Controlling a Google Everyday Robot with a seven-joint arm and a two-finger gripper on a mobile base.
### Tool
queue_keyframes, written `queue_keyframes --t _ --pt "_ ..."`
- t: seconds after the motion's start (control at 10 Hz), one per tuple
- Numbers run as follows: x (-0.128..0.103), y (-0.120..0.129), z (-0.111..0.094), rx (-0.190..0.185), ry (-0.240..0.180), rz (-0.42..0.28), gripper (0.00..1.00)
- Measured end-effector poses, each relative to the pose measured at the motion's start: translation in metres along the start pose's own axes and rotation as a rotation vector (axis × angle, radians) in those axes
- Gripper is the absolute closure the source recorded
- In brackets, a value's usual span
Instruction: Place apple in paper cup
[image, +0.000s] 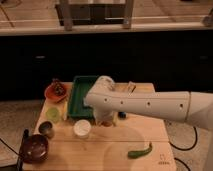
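Wooden table (125, 135), seen from its front edge. White robot arm (150, 106) reaches in from the right edge across the middle of the table, its wrist bent downward. Green tray (80, 97) lies at the back, left of centre, and is partly covered by the arm. Orange-red dish (50, 93) with dark contents sits at the back-left corner, just beside the tray. Dark bowl (34, 148) rests at the front-left corner. Long green chilli pepper (140, 151) lies near the front edge, right of centre, well apart from the cups. The gripper (106, 121) points down at the table just in front of the tray; its fingers are closed together (whether anything sits between them cannot be told). Paper cup (82, 128), white and upright, stands just beside the gripper, toward the left edge. Pale green cup (53, 114) and small dark metal cup (46, 129) stand along the left edge. The apple cannot be made out (the arm hides the table's middle).
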Motion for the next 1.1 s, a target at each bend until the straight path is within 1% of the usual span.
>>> queue_keyframes --t 0.4,0.6,0.9,1.1 --pt "-0.001 -0.033 -0.002 0.033 -0.008 -0.066 0.99" --pt "-0.002 -0.039 -0.002 0.042 -0.012 -0.088 0.99" --pt "-0.001 -0.06 0.0 0.067 -0.029 -0.132 0.99" --pt "0.001 -0.064 0.001 0.076 -0.034 -0.149 0.99"
